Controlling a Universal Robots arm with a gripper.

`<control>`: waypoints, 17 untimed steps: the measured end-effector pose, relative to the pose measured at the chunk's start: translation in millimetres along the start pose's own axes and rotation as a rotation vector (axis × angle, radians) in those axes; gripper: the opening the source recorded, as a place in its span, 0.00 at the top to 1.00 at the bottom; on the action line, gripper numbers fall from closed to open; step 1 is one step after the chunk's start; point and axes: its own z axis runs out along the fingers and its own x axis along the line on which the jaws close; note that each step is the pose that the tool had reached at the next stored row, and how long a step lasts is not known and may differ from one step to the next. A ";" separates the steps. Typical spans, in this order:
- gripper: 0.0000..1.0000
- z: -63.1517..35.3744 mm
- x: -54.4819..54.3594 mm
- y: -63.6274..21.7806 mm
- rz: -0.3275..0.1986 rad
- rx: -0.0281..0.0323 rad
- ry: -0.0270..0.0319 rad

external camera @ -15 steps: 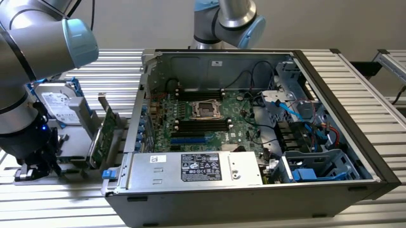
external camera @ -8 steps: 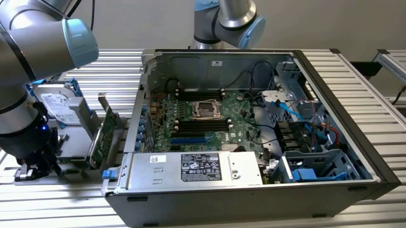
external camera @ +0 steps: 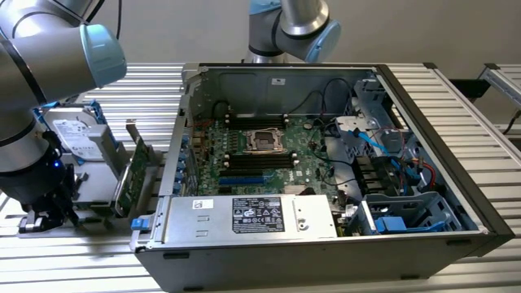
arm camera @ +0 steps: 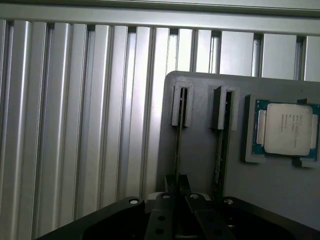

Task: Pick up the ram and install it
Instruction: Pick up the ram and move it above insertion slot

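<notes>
Jaws clamped across the thin edge of the slim dark ram stick (arm camera: 178, 140). It stands on edge in one slot of the grey plastic holder block (arm camera: 200, 165), on the ribbed aluminium surface (arm camera: 75, 130). Second matching stick (arm camera: 220, 145) in the neighbouring slot, square silver-lidded processor chip (arm camera: 287, 129) beside that. Open black computer case (external camera: 309, 268) well apart, towards the exterior view's right.

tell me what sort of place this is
Probably a robotics lab bench for PC assembly: an open PC case on a slatted metal table, a robot arm beside it, and a tray holding ram and a CPU.
</notes>
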 end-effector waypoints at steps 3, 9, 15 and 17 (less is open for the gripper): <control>0.87 -0.4 -0.1 0.0 0.000 0.0002 -0.0004; 0.87 -8.0 0.2 0.6 0.000 -0.0029 -0.0003; 0.87 -25.4 0.8 2.0 0.000 -0.0088 -0.0004; 0.87 -34.1 1.1 2.7 0.000 -0.0104 -0.0005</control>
